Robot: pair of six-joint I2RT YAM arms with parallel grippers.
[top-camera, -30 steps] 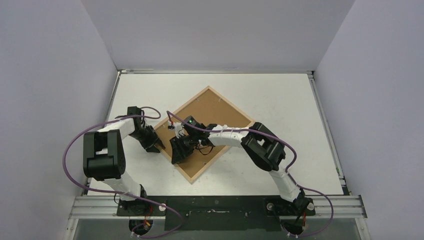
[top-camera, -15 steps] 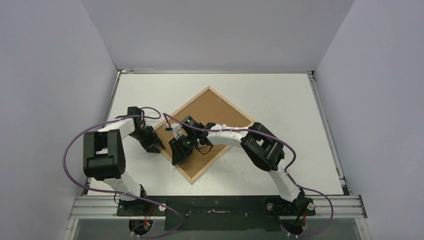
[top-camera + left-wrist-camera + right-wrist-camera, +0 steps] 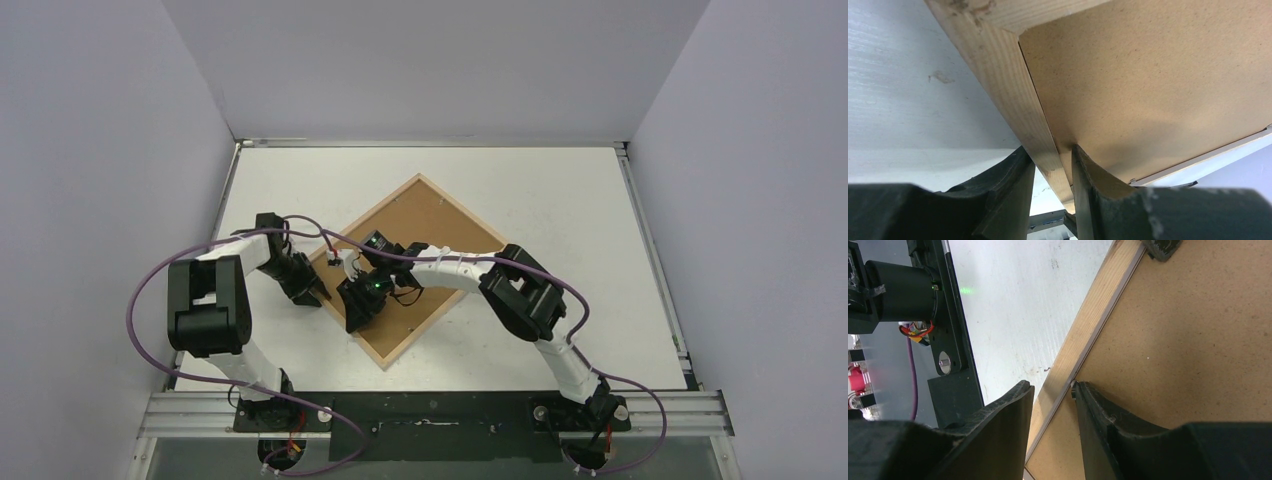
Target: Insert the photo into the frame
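The frame (image 3: 1005,85) lies wood side up on the table (image 3: 570,190), with the backing board (image 3: 430,222) seated inside it. Left gripper (image 3: 1053,162): jaws narrowly parted, clamped across the frame's left rail. Right gripper (image 3: 1054,392): jaws clenched astride the frame's near-left rail.

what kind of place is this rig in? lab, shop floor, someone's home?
Most likely a lab robot cell: a white table boxed in by blank walls, the left arm and right arm bolted to a metal rail at its near edge, one frame lying back-up.
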